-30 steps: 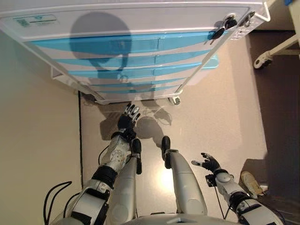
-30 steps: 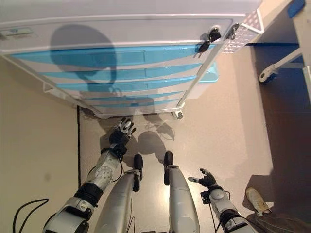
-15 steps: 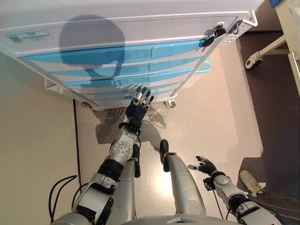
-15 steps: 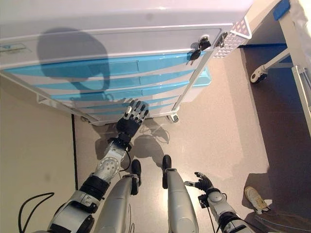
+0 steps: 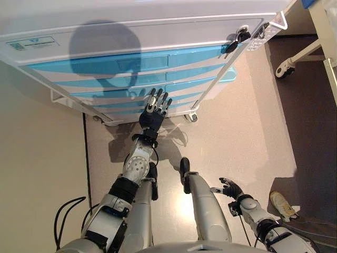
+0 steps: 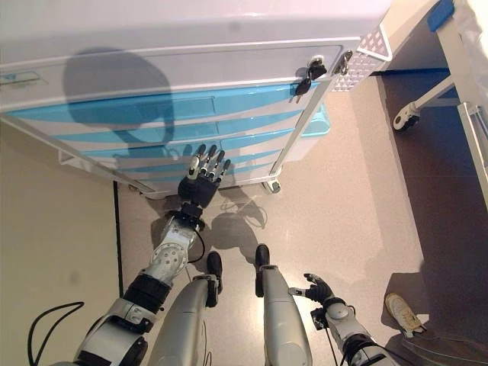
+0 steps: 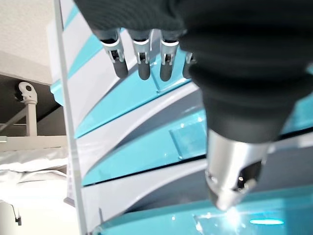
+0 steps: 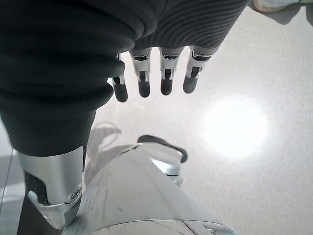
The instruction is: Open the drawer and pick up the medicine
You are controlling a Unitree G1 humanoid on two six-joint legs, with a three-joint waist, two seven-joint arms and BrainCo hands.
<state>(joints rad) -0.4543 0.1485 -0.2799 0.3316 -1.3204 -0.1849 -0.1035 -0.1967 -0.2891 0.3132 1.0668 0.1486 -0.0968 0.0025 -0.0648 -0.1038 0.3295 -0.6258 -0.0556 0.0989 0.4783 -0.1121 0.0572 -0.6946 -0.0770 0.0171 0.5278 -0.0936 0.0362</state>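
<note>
Pale speckled floor (image 5: 247,132) spreads below the robot, a light shoe (image 5: 281,205) lying at its lower right edge. Nearest, the right hand (image 5: 230,187) hangs low beside the body, fingers loosely straight and empty. Farther out, the left hand (image 5: 154,112) is raised with fingers spread straight, holding nothing, before the lower blue drawers (image 5: 158,95) of a white cart (image 5: 131,31); whether it touches them cannot be told. All drawers appear closed, and no medicine is visible. Keys (image 5: 234,38) hang at the cart's top corner.
</note>
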